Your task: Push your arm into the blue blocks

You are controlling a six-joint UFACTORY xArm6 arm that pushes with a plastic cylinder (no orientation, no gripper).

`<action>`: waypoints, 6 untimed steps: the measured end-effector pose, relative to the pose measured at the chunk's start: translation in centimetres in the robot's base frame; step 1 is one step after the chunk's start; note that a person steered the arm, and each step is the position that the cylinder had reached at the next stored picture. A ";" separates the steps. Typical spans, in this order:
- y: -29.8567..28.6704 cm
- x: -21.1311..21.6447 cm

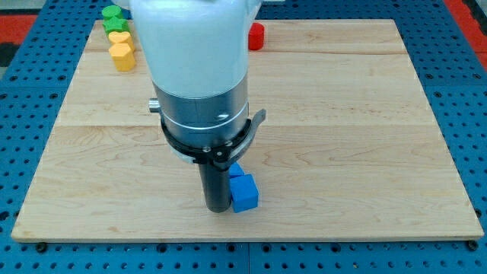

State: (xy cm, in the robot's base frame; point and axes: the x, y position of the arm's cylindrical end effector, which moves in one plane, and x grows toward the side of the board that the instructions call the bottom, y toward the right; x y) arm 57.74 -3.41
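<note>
Two blue blocks lie near the board's bottom middle. A blue cube sits in front, and a second blue block shows partly behind it, its shape unclear. My tip is the lower end of the dark rod and stands right against the left side of the blue cube, touching it. The arm's white and grey body hides the board's middle and top centre.
Two green blocks and two yellow blocks stand in a column at the top left. A red block sits at the top, right of the arm. The wooden board rests on a blue pegboard.
</note>
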 end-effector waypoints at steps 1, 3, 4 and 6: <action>1.3 0.0; 2.1 -0.1; 2.1 -0.9; 4.5 -2.2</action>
State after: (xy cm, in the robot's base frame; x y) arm 55.54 1.04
